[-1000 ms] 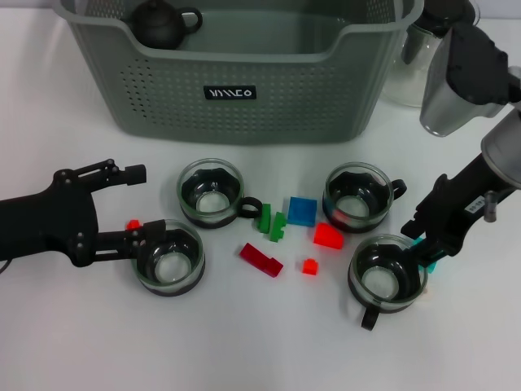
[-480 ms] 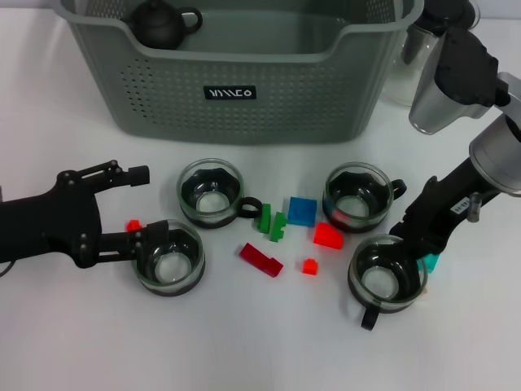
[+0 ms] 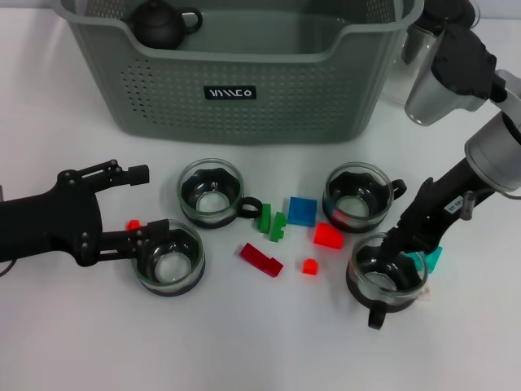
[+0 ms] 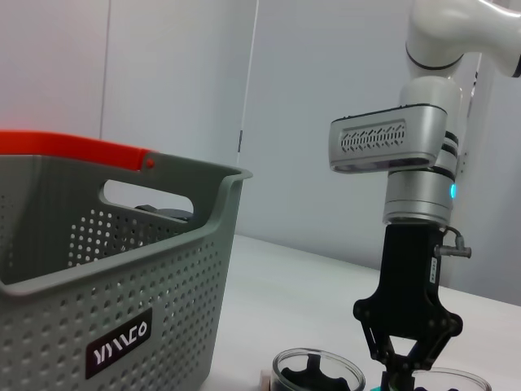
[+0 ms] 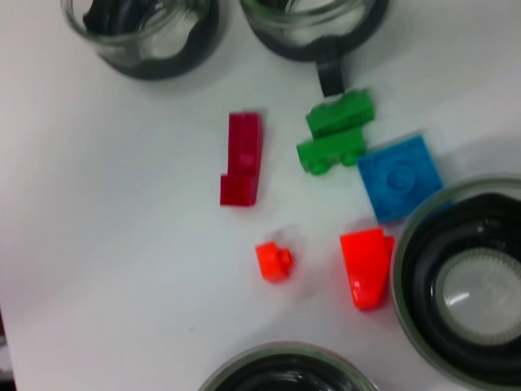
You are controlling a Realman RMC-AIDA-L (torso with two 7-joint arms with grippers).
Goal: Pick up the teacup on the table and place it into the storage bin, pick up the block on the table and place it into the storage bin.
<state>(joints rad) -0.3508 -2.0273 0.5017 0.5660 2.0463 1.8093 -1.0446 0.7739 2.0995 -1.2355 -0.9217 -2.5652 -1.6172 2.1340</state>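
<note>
Right pincer (image 3: 400, 251) low over the bench (image 3: 73, 342), fingers straddling the far rim of the nearest glass teacup (image 3: 386, 274); grasp looks clenched on that rim, cup apparently tipped a little. Left pincer (image 3: 138, 208) released, one finger well above a second teacup (image 3: 169, 258), the other apart in the air.

Step judged: teacup pickup on the right. Next move calls for a lift clear of the teal block (image 3: 432, 258) just beside the pincer, then a carry up and over the bin wall.

Storage bin (image 3: 244, 90): grey-green perforated plastic, beyond both pincers, dark teapot (image 3: 163, 22) inside. Cups clear glass with black inserts and handles; blocks small, hard, studded.
</note>
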